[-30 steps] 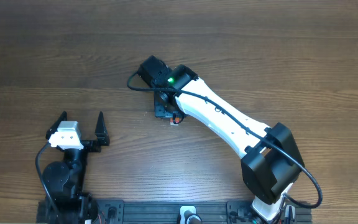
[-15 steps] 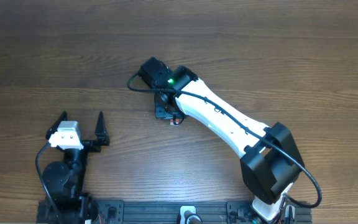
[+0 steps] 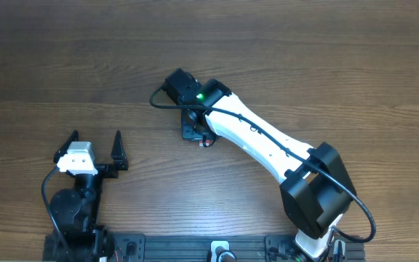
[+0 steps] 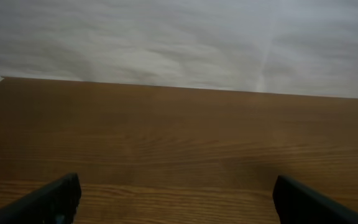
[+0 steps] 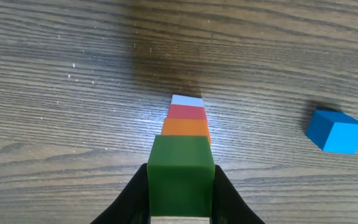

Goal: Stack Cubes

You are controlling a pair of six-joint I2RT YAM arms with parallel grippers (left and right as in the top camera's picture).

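No words, numbers or signs can be read anywhere here.
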